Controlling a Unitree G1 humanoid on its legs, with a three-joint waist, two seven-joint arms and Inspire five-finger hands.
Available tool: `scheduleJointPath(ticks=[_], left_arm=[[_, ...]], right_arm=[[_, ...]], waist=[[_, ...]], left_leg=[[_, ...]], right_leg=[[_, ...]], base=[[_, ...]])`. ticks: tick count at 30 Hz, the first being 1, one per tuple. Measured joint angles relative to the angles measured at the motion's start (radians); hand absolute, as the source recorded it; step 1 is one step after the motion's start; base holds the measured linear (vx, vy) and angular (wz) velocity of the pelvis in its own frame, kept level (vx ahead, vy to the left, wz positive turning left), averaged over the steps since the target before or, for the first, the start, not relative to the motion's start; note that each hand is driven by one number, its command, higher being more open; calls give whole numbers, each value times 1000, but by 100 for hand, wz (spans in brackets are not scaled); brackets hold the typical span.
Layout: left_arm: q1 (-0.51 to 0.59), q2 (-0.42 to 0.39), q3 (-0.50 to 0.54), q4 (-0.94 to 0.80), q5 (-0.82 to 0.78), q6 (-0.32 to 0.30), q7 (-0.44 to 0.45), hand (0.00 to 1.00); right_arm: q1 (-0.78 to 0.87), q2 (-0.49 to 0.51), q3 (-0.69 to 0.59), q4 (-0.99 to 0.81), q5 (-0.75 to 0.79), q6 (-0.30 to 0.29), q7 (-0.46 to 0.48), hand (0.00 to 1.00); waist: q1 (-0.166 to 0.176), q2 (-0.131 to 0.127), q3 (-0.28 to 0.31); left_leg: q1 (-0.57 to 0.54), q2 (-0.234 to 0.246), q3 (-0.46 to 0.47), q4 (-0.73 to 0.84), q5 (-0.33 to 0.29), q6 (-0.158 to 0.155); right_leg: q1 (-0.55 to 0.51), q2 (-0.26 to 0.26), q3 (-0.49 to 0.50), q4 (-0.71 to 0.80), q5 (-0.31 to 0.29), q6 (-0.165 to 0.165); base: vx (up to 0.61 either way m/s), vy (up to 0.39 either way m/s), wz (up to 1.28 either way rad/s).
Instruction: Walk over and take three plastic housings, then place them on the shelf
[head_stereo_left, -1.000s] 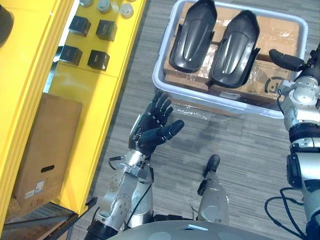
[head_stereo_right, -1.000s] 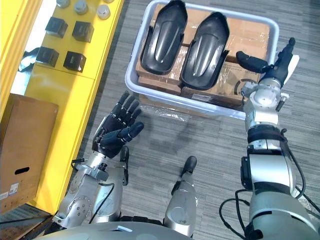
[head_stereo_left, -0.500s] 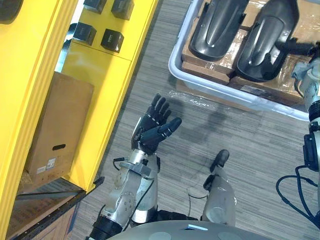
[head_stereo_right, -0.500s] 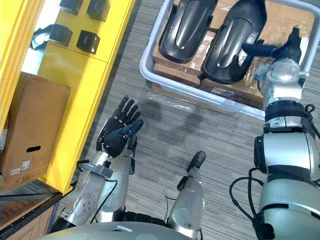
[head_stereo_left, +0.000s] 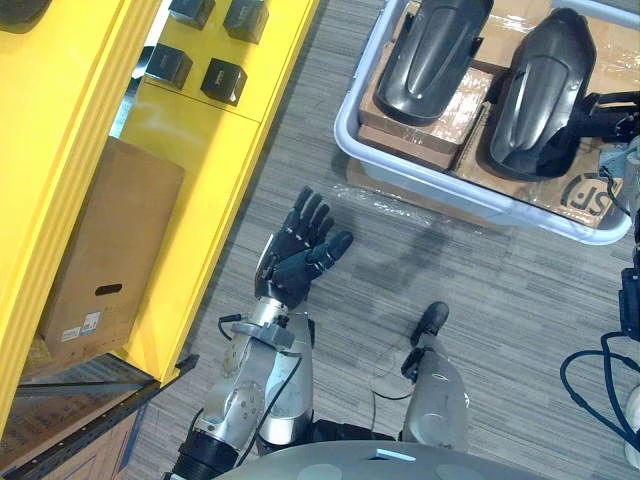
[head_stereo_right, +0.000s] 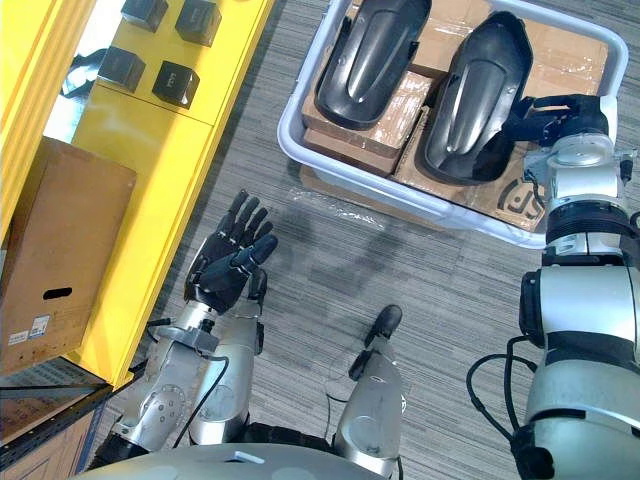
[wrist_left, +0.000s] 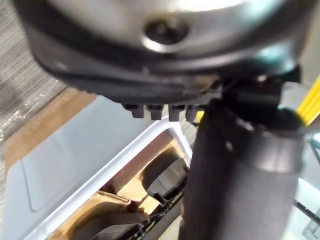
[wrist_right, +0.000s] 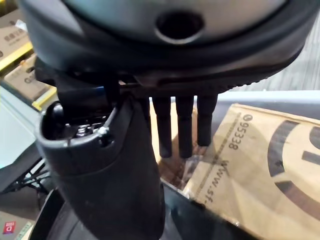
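Two black plastic housings lie side by side on cardboard inside a pale bin (head_stereo_left: 349, 143) on the floor: the left housing (head_stereo_left: 432, 55) and the right housing (head_stereo_left: 535, 95). My right hand (head_stereo_right: 556, 110) reaches over the bin's right part, fingers straight, its fingertips at the right housing's (head_stereo_right: 478, 95) outer edge. In the right wrist view the fingers (wrist_right: 181, 125) point out over printed cardboard (wrist_right: 260, 150), with the thumb alongside them. My left hand (head_stereo_left: 297, 256) hovers open over the floor, short of the bin, palm up and holding nothing.
A yellow shelf (head_stereo_left: 190, 140) runs along the left, with small black cubes (head_stereo_left: 224, 78) on its surface and a cardboard box (head_stereo_left: 110, 250) in its lower bay. Grey striped floor lies between the shelf and the bin. Crumpled clear film (head_stereo_left: 400, 200) lies by the bin's near edge.
The camera has shifted, so the bin shows nearer the top right. My right hand has come down from above the bin to the right housing's edge. The left hand stays open.
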Motion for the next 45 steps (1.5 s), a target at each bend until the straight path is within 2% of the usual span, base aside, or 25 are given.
scheduleJointPath(ticks=[2, 3, 4, 5, 9, 15, 18, 20, 23, 27, 29, 33, 36, 39, 41, 45], left_arm=[[2, 4, -7, 0, 0, 0, 1, 100], [2, 6, -16, 0, 0, 1, 5, 100], [3, 6, -18, 0, 0, 2, 6, 100], [4, 7, -16, 0, 0, 2, 9, 100], [12, 15, -12, -23, 0, 5, 12, 100], [31, 17, 6, -93, -4, 4, 12, 100], [55, 20, 20, -113, -9, 3, 11, 100], [55, 29, 22, -130, -8, 3, 8, 100], [53, 31, 13, -140, -8, 5, 4, 100], [48, 33, 16, -145, -6, 22, -7, 100], [38, 33, 20, -158, -6, 44, -9, 100], [9, 32, 14, -157, 6, 111, -14, 100], [-72, 29, -6, -142, 16, 168, -4, 100], [-178, 12, -36, -67, 40, 199, 24, 100], [-258, -14, -54, 12, 39, 235, 80, 100], [-340, -50, -96, 114, 82, 242, 200, 100]], right_arm=[[-12, 12, -30, 16, -13, 32, -3, 0], [-6, 26, -20, 47, -19, 81, -5, 0], [5, 37, -20, 61, -16, 96, -6, 0], [23, 50, -75, 64, -3, 92, -28, 0], [28, 56, -82, 63, 9, 95, -87, 0], [93, 59, -101, -10, 25, 90, -274, 0], [117, 60, -127, -90, 18, 53, -363, 0], [145, 59, -154, -154, -20, -7, -417, 0], [199, 59, -172, -240, -55, -78, -451, 0], [300, 63, -189, -363, -67, -141, -465, 0], [322, 77, -190, -411, -104, -164, -466, 0], [388, 156, -192, -502, -149, -198, -464, 0], [442, 238, -190, -569, -178, -214, -444, 0], [464, 303, -185, -598, -230, -225, -424, 0], [482, 365, -178, -619, -256, -240, -406, 0], [533, 448, -160, -697, -291, -265, -402, 0]], waist=[[0, 0, 0], [1, -1, 0], [0, -2, -1], [-7, -6, -2], [-6, -9, -3], [-8, -20, -2], [-35, -28, -3], [-54, -37, -6], [-63, -58, -31], [-65, -75, -94], [-69, -77, -100], [-78, -89, -170], [-86, -107, -228], [-93, -121, -253], [-113, -135, -273], [-141, -153, -289]], left_leg=[[12, 7, 0, -29, 22, -1], [27, 12, 0, -60, 40, -4], [34, 14, 0, -71, 45, -3], [46, 15, 2, -94, 60, -6], [81, 18, 13, -133, 82, -4], [130, 20, 37, -201, 123, -4], [151, 20, 43, -201, 123, -3], [166, 20, 44, -202, 121, 0], [175, 18, 48, -202, 113, 9], [179, 14, 55, -202, 107, 6], [210, 14, 59, -203, 103, 3], [238, 17, 71, -203, 89, -8], [254, 28, 82, -203, 78, -14], [280, 33, 102, -204, 70, -19], [292, 40, 117, -204, 66, -22], [299, 42, 134, -204, 64, -24]], right_leg=[[0, 7, 0, 0, -3, 3], [1, 12, 0, 0, -3, 3], [2, 13, 0, 1, -3, 3], [4, 13, 1, 2, -3, 4], [16, 14, 4, 1, -6, 8], [20, 16, 26, 0, -1, 23], [39, 16, 29, -1, -2, 26], [57, 16, 27, -3, -5, 30], [73, 16, 27, -28, -2, 43], [92, 16, 28, -62, 10, 52], [128, 17, 27, -75, 13, 55], [168, 24, 26, -114, 19, 59], [190, 38, 29, -143, 26, 57], [207, 44, 44, -159, 34, 55], [208, 50, 58, -159, 34, 54], [207, 55, 77, -177, 45, 52]], base=[[-28, -85, 1], [-18, -71, 1], [-17, -69, 1], [-23, -41, -2], [-40, -34, -3], [-32, -21, -6], [2, -16, -3], [0, 0, 0], [0, 0, 0], [45, -11, -1], [58, -18, 1], [61, -21, -5], [41, -30, -10], [16, -18, -19], [4, -17, -19], [-6, -8, -16]])
